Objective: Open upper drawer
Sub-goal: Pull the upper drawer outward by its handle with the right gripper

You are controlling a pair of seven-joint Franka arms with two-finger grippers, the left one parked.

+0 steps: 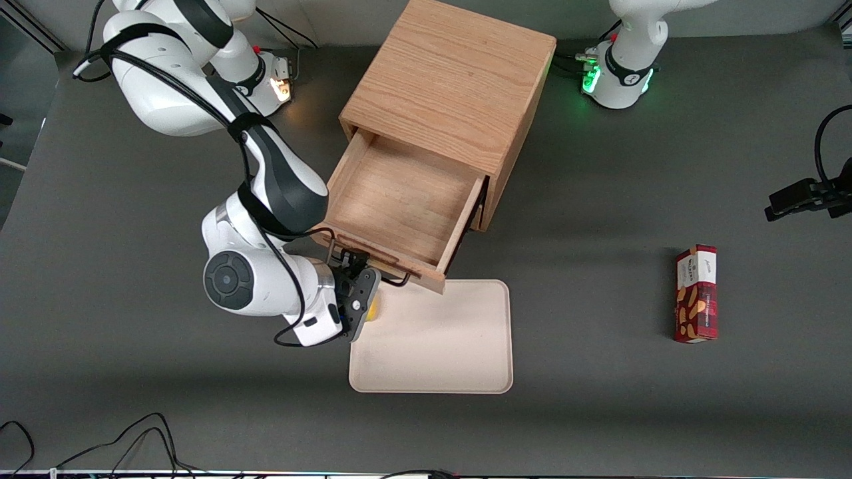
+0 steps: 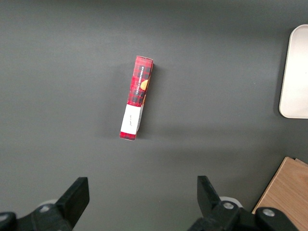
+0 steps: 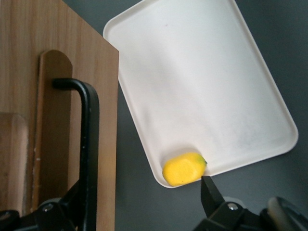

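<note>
Quick read on this one. The shallow light-oak upper drawer sticks well out of the boxy wooden cabinet, so I'd call the opening mostly done.

From the front camera the drawer slides out toward about 7 o'clock. Its front panel and thin black wire handle have their long axis running roughly 10 to 4 o'clock.

The right arm's hand sits right at that handle, on the 7 o'clock side of the drawer front. The wrist camera shows the hand spread wide. The bar lies between the two fingers, close against one of them, and the other finger is well apart from it. So it's not pinching anything. Any further pull would have to go along that same 7 o'clock line.

Count:
- one cabinet
- one drawer plainly visible
- one handle
- one cream rectangular tray on the dark bench, just beside the drawer front
- one small yellow lemon-like thing in the tray's corner
- one red patterned snack box toward the parked arm's end
</note>
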